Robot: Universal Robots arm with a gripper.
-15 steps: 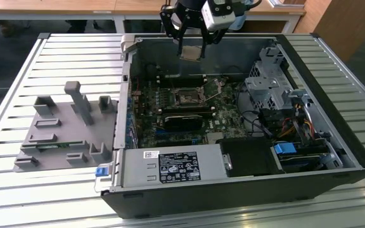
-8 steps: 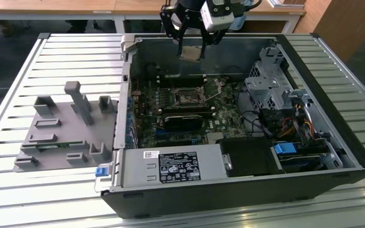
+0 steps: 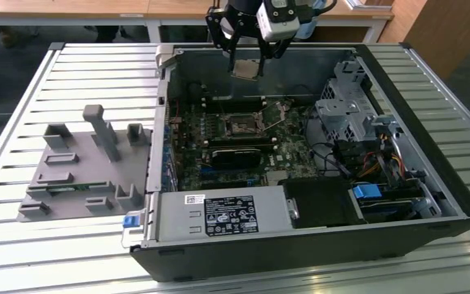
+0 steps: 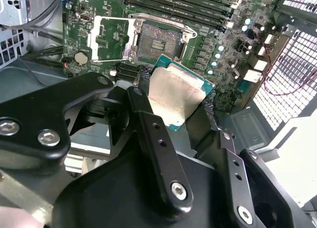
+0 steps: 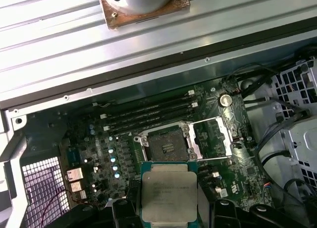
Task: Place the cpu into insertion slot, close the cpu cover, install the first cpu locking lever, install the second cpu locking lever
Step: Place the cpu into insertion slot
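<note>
Two fingers, one chip, that was the whole deal at this point. My black gripper (image 3: 246, 64) was closed on the cpu (image 5: 168, 193), the small flat square chip with the silvery-grey metal top and green edging. I had it pinched by two opposite sides, with my fingers (image 4: 148, 134) only as far apart as the chip is wide and nothing else in my grip.

In the exterior view I held it up in the air over the open black computer case (image 3: 300, 251), close to the case's far wall. The chip looked a bit tilted rather than dead flat.

The insertion slot (image 5: 167, 146), a square dark socket with a silvery metal rim, sat on the green circuit board (image 5: 124, 156) below me. It was well apart from the chip and its contact field was in plain sight. In both wrist views the chip showed beside the socket, not over it.

The cpu cover (image 5: 213, 136), a thin silvery plate frame with a square window, was flipped open. It lay right next to the slot, with green board showing through the window. Long narrow black memory slots (image 5: 148, 114) ran along another side of the socket.

In the exterior view a bigger black rectangular module (image 3: 239, 156) sat on the board, nearer the camera than the slot. A grey plastic fixture block (image 3: 88, 165) stood on the slatted metal table (image 3: 22, 86) off to the exterior view's left of the case.
</note>
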